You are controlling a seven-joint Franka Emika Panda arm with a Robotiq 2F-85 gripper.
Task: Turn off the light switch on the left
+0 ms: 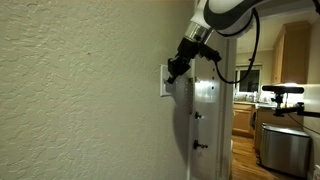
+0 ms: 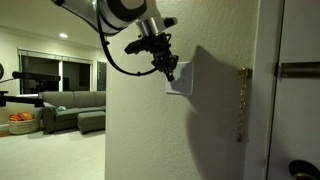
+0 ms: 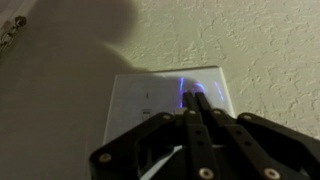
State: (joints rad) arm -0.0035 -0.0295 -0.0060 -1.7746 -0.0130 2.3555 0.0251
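Hand (image 3: 194,102): fingers closed tight together, gripping nothing. The tips are at the right half of the light switch (image 3: 145,95) plate; looks like contact, can't confirm. The switch is mounted on the textured wall (image 1: 80,90), close to the wall's corner edge. The door chain (image 2: 241,100) hangs just beside the plate.

The light switch (image 3: 150,100) sits on the wall (image 3: 270,40). The fingers (image 3: 190,122) meet it from 6 o'clock, and a door chain (image 3: 12,30) hangs at 10 o'clock.
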